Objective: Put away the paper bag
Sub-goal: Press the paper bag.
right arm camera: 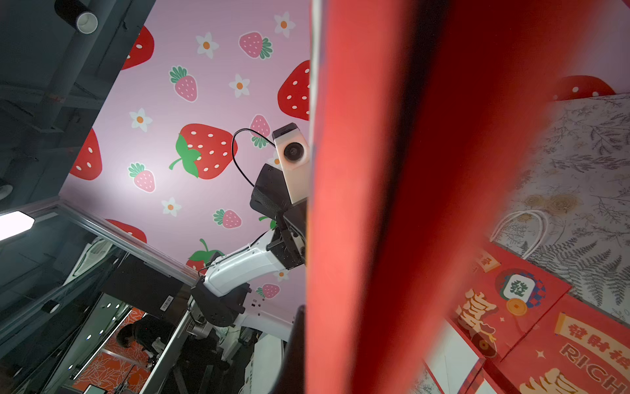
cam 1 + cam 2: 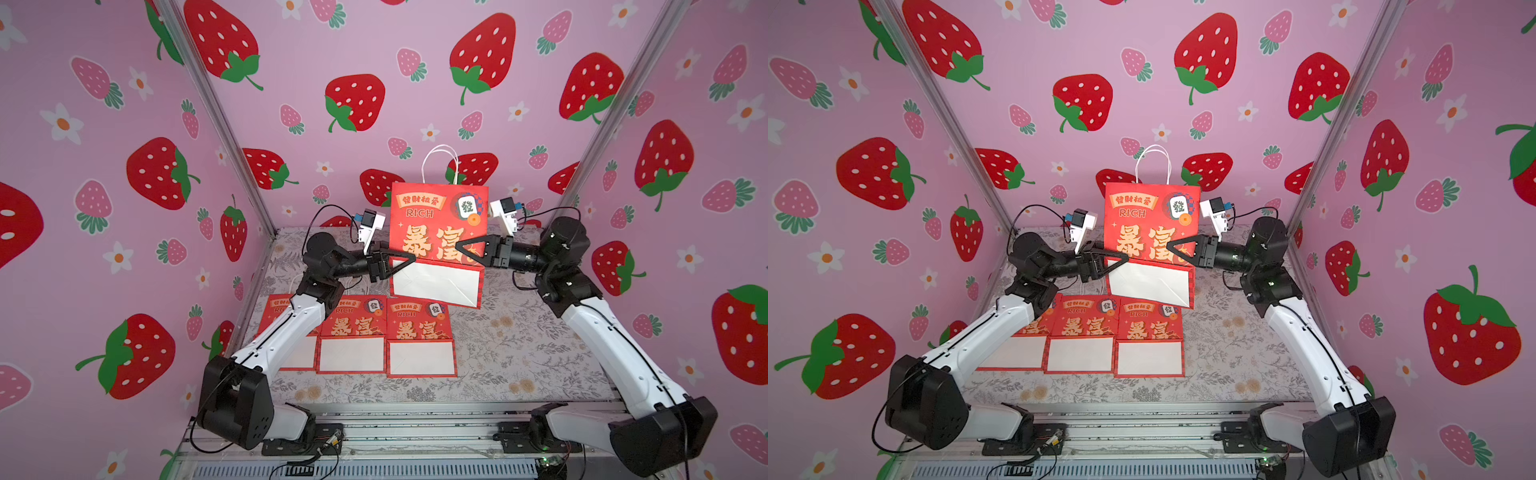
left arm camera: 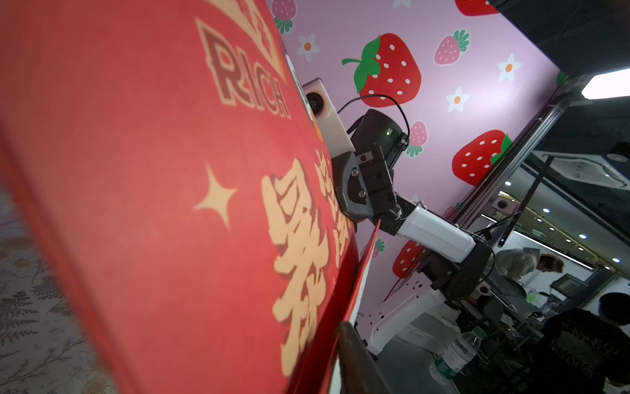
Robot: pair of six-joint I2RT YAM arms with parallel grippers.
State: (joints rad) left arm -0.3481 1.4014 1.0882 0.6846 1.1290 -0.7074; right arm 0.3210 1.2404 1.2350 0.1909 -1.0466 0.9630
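Standing upright, the paper bag (image 2: 439, 220) is pinched at its right edge by the right gripper (image 2: 462, 248); the left gripper (image 2: 409, 259) is closing on its left edge.

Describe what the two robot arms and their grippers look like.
Both arms match: white shells on the long links, black joint housings and black bases. The left arm and right arm carry thin black cables along them. The left gripper and right gripper are black with triangular open-frame fingers. A white wrist camera with a blue connector tops each wrist.
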